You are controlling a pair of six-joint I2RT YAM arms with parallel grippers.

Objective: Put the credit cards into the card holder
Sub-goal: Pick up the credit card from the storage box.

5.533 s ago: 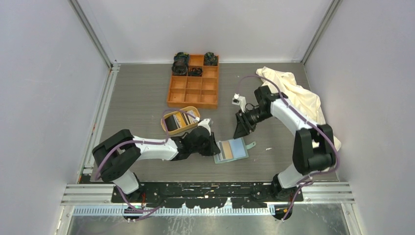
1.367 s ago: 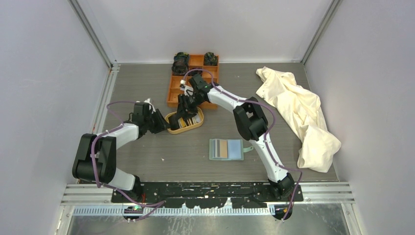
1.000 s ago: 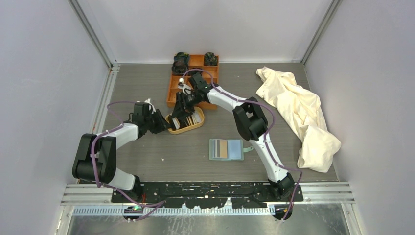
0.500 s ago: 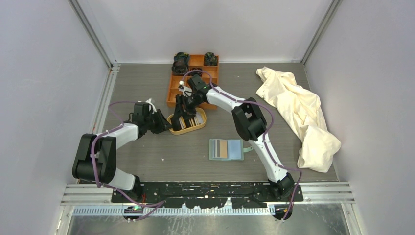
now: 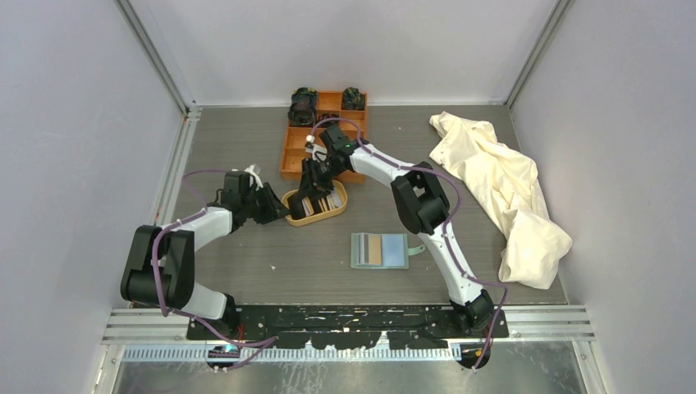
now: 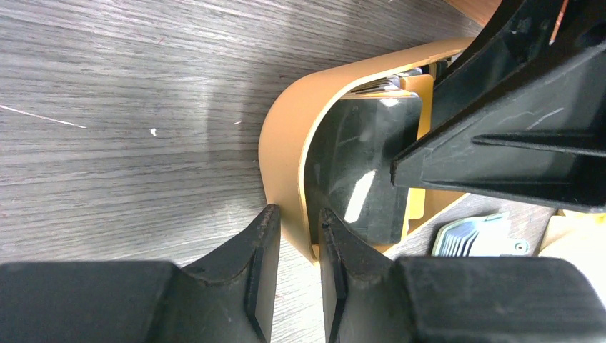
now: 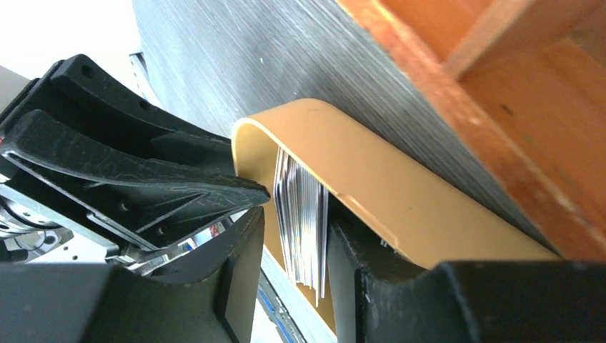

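Note:
The credit cards [image 7: 304, 214] stand on edge as a stack inside the oval tan wooden tray [image 5: 330, 215]. My right gripper [image 7: 294, 221] reaches down into the tray and is open around that stack. The cards lean on one finger, and a gap shows to the other. My left gripper [image 6: 298, 229] is part open around the tray's rim [image 6: 286, 157] at its left end. A dark card [image 6: 357, 164] lies flat in the tray. The card holder [image 5: 380, 250] lies open on the table, nearer the arm bases, with nothing touching it.
An orange compartment box [image 5: 349, 175] with dark items in its far cells stands right behind the tray. A cream cloth [image 5: 501, 189] is heaped along the right side. Grey walls close in the table on three sides.
The right gripper's jaws widened and then narrowed around the card stack. The tray slid slightly to the right. The left gripper came over to the rim.

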